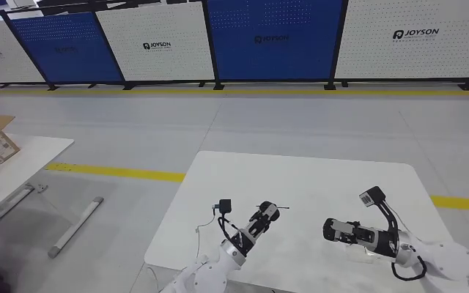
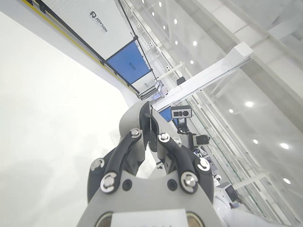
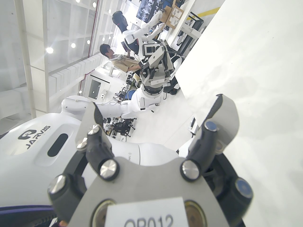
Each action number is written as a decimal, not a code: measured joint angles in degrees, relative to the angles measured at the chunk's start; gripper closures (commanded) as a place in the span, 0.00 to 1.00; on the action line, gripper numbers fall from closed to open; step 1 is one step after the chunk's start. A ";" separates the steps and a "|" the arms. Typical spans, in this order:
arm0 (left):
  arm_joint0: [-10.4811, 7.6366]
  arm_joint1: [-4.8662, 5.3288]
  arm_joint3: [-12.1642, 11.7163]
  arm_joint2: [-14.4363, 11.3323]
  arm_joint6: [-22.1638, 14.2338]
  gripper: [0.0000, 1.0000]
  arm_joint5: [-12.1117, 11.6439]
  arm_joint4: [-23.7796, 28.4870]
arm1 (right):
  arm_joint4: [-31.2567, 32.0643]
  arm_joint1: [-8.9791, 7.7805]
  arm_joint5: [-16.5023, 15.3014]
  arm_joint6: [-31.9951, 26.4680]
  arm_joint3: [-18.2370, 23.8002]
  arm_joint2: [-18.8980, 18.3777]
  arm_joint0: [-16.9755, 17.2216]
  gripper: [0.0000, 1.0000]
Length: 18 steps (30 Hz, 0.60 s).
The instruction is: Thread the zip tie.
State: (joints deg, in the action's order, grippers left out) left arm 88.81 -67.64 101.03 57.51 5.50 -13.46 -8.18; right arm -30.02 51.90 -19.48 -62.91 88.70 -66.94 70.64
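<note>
A thin black zip tie (image 1: pixel 277 207) is held above the white table (image 1: pixel 308 176), its free end sticking out to the right. My left gripper (image 1: pixel 265 213) is shut on it, and between the pads the tie (image 2: pixel 150 121) shows as a narrow upright strip. My right gripper (image 1: pixel 328 230) hangs to the right of it, a short gap away, pointing toward the left one. Its fingers (image 3: pixel 222 106) are spread wide with nothing between them. The left gripper (image 3: pixel 158 60) holds the tie between its pads.
The white table's front edge (image 1: pixel 157 253) runs close under both arms. Blue and white pegboard panels (image 1: pixel 271 36) stand across the floor behind. A second table (image 1: pixel 29 157) with a cardboard box stands at the far left.
</note>
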 measured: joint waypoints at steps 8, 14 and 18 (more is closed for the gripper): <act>1.18 1.40 3.38 5.36 -13.90 1.00 2.52 6.62 | 0.00 0.00 0.00 0.00 0.00 0.00 0.00 0.00; 0.90 1.47 3.03 5.95 -15.48 1.00 2.55 8.52 | 0.00 0.00 0.00 0.00 0.00 0.00 0.00 0.00; 0.91 1.47 3.04 5.95 -15.46 1.00 2.55 8.49 | 0.00 0.00 0.00 0.00 0.00 0.00 0.00 0.00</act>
State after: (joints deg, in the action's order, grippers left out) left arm 89.72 -66.17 104.07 63.45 -9.96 -10.91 0.31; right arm -30.02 51.90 -19.48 -62.91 88.70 -66.94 70.64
